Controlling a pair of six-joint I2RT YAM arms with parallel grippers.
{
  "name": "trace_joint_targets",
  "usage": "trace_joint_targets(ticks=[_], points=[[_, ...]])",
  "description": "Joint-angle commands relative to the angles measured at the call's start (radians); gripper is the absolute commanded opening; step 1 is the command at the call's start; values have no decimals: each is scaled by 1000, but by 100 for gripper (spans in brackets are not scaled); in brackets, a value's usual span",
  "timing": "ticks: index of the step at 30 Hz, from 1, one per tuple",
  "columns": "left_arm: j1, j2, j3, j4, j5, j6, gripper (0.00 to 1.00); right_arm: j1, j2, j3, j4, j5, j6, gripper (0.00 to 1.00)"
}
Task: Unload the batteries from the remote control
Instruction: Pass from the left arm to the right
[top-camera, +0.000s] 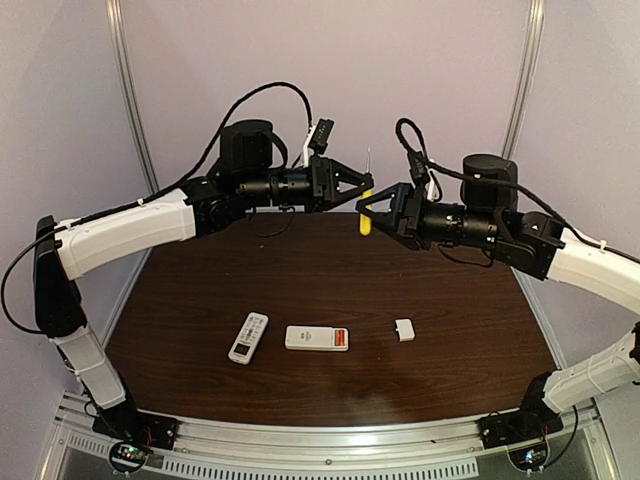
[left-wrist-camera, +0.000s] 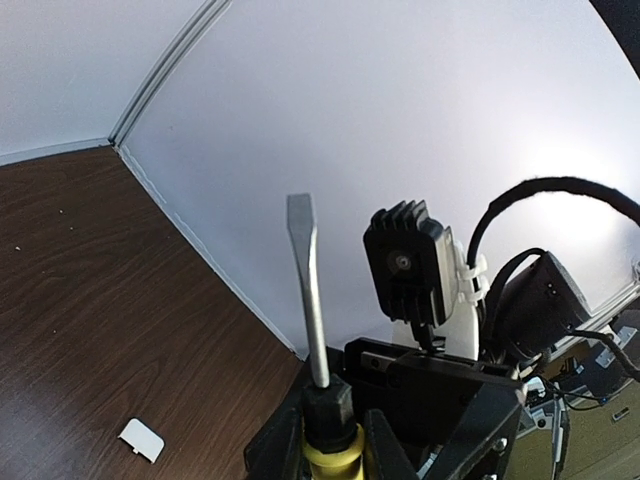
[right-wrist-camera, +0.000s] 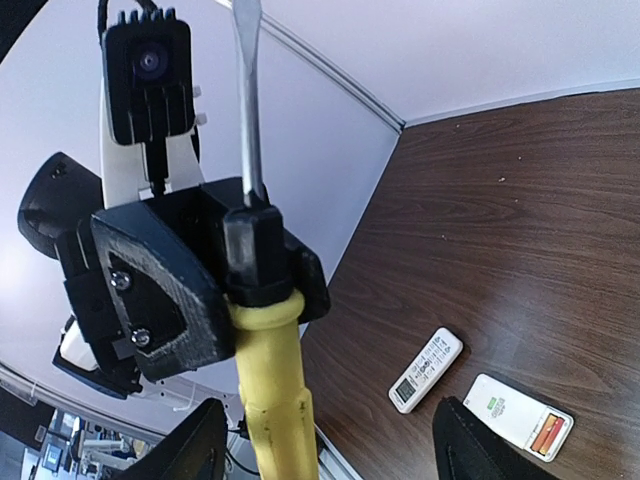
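Two white remotes lie on the table. One (top-camera: 248, 337) is face up. The other (top-camera: 312, 338) lies back up, compartment uncovered, with the orange-red batteries (top-camera: 341, 339) showing in it; the right wrist view also shows these batteries (right-wrist-camera: 548, 436). High over the table, my left gripper (top-camera: 362, 186) is shut on a yellow-handled screwdriver (top-camera: 366, 222), pinching the black collar (left-wrist-camera: 330, 405) with the blade pointing up. My right gripper (top-camera: 369, 213) faces it with its jaws wide apart on either side of the yellow handle (right-wrist-camera: 272, 390), not touching it.
A small white battery cover (top-camera: 404, 329) lies right of the remotes, and it also shows in the left wrist view (left-wrist-camera: 141, 439). Both arms meet in the air above the table.
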Motion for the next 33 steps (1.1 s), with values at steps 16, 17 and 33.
trace_joint_targets(ticks=[16, 17, 33], points=[[6, -64, -46, 45, -19, 7, 14, 32, 19, 16, -15, 21, -12, 2], [6, -73, -46, 16, -19, 26, 19, 32, 11, 17, -25, 14, -21, 0], [122, -139, -53, -158, 264, 51, 52, 31, -14, 34, -211, -198, -196, 0]])
